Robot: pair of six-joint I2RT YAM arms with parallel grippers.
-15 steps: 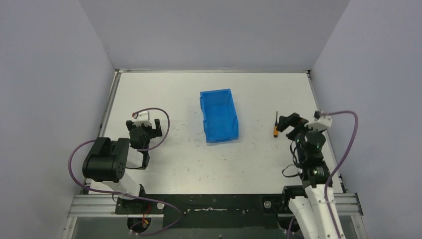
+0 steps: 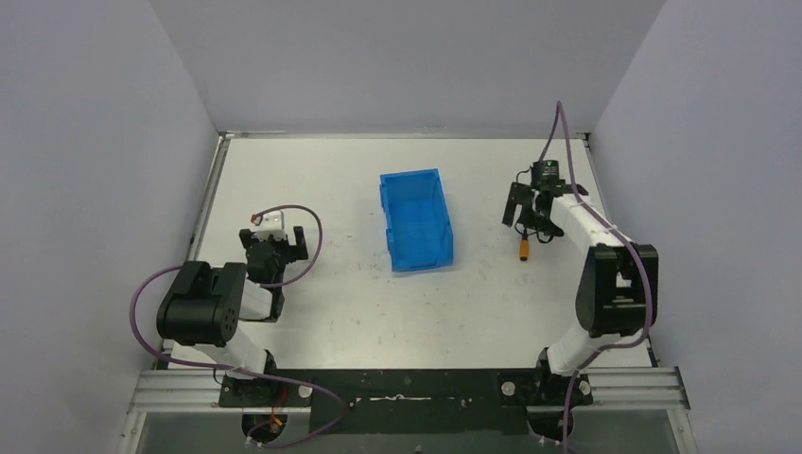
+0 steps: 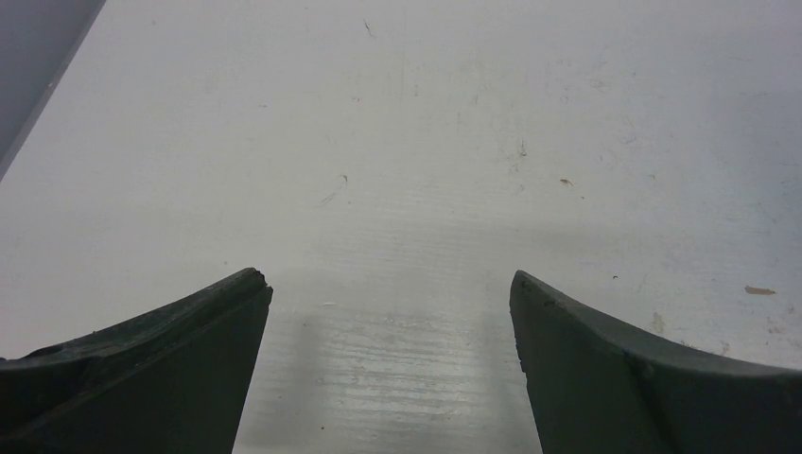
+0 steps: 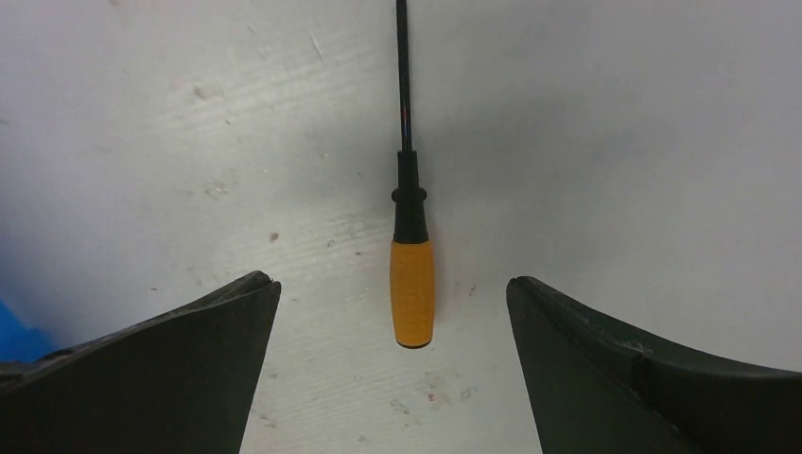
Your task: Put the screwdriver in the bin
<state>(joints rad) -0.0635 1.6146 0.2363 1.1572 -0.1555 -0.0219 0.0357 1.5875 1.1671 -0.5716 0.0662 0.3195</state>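
The screwdriver (image 2: 523, 252) lies flat on the white table, right of the bin (image 2: 416, 222), orange handle toward the near edge. The blue bin stands upright mid-table and is empty. My right gripper (image 2: 530, 220) is open and hovers over the screwdriver's black shaft. In the right wrist view the screwdriver (image 4: 411, 284) lies between the spread fingers of my right gripper (image 4: 390, 280), untouched, with its shaft pointing away. My left gripper (image 2: 284, 242) is open and empty at the left, over bare table in its wrist view (image 3: 389, 276).
Grey walls enclose the table on the left, back and right. A sliver of the bin (image 4: 8, 333) shows at the left edge of the right wrist view. The table (image 2: 331, 180) has light scuff marks.
My right arm has unfolded and reached away from its base, bringing the open gripper from beside the screwdriver to over it. The screwdriver, the bin and the left arm have not moved.
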